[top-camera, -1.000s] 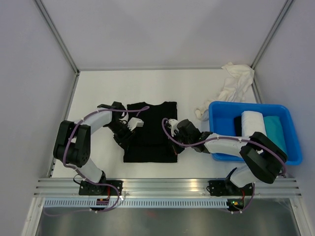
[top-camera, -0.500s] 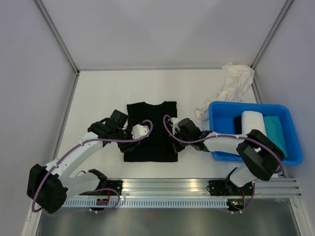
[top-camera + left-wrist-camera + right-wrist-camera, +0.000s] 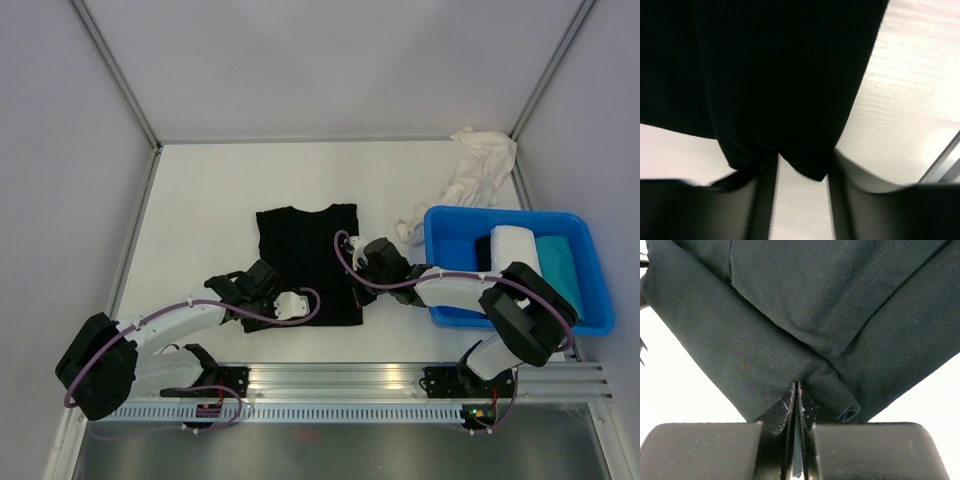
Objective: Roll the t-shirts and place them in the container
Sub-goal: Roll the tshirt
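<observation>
Your black t-shirt (image 3: 300,260) lies flat in the middle of the table (image 3: 200,190), collar toward 12 o'clock, hem toward 6. Your left arm is stretched low: elbow out at 8 o'clock, forearm running in along the table, and the left gripper (image 3: 268,291) is at the shirt's 7 o'clock hem corner. In the wrist view its fingers (image 3: 765,200) are spread apart, and the hem corner dips into the gap without being pinched. Your right arm reaches across from 4 o'clock, forearm passing over the near corner of the blue tub (image 3: 500,213), with the right gripper (image 3: 352,268) on the shirt's 3 o'clock edge. Its fingers (image 3: 784,410) are pressed together on a fold of the dark cloth. In the tub, a white roll (image 3: 515,248) lies beside a teal one (image 3: 560,262). A crumpled cream tee (image 3: 478,165) sits at 1 o'clock.
</observation>
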Robot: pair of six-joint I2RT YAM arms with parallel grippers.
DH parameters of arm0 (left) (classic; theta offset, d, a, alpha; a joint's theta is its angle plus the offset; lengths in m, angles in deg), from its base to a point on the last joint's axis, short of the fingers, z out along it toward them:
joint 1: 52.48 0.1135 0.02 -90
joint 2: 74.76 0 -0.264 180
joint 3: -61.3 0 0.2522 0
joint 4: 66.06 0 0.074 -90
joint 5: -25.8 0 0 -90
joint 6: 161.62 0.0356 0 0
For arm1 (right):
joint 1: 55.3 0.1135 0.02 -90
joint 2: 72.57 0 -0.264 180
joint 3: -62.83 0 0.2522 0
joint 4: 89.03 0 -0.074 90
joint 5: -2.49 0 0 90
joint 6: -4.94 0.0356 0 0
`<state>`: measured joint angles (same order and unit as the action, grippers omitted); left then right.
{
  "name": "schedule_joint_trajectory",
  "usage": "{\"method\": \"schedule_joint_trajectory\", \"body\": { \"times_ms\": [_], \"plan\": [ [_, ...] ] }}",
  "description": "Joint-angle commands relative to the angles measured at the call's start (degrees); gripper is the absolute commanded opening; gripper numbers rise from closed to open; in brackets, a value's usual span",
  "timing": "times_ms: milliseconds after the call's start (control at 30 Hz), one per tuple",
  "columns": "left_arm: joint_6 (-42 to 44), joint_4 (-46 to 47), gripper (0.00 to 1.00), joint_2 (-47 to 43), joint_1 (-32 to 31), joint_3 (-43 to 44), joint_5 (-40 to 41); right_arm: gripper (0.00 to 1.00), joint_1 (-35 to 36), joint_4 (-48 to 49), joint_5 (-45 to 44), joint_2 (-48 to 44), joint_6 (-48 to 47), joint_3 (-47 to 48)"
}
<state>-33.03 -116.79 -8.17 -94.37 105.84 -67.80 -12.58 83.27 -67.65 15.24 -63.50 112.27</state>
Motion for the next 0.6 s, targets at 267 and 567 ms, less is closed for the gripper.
{"method": "schedule_joint_trajectory", "body": {
  "times_ms": [267, 567],
  "plan": [
    [-0.9, 2.3, 0.02, -3.0, 0.1, -0.1, 0.2, 0.35, -0.1, -5.9, 1.2, -15.1, -15.7, 0.3],
    [9.4, -12.3, 0.02, 0.6, 7.7, 9.9, -14.1, 0.54, 14.5, -15.5, -11.2, -24.4, -46.5, -3.8]
  ]
}}
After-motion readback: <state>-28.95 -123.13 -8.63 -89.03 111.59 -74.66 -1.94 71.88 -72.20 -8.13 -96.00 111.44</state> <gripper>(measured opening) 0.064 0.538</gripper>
